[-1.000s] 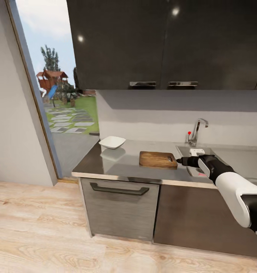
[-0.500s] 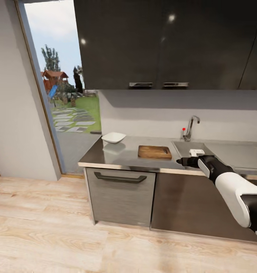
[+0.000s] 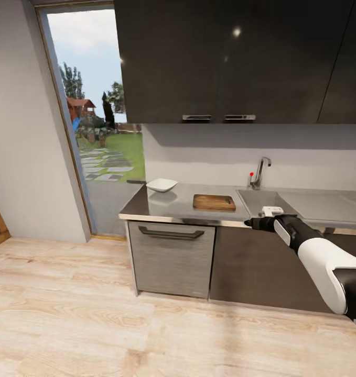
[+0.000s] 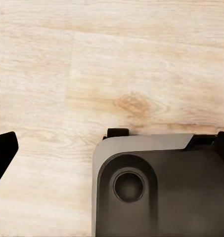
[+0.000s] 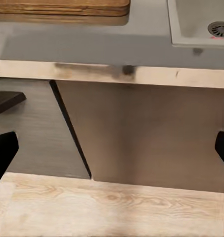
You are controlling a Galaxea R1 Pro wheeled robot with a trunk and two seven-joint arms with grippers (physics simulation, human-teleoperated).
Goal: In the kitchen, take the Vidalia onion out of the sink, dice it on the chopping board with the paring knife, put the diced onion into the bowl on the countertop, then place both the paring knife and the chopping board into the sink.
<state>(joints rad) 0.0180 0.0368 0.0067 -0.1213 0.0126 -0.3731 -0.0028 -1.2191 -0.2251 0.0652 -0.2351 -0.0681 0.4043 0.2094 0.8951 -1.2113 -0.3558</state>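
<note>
The chopping board (image 3: 214,202) lies flat on the surface (image 3: 172,207), between the white bowl (image 3: 161,185) and the sink (image 3: 261,201). Judged stiff, light and low-profile: grip across an overhanging edge. Right claw (image 3: 249,223) spread, holding nothing (fingertips wide apart in the wrist view). Left claw state: cannot tell.

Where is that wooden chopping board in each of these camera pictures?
Head view: the chopping board lies on the countertop, between the white bowl and the sink.
Left wrist view: not in it; wood floor.
Right wrist view: its front edge runs along the picture's top.
Shared landmark: the sink, whose drain shows beside the board.
</note>
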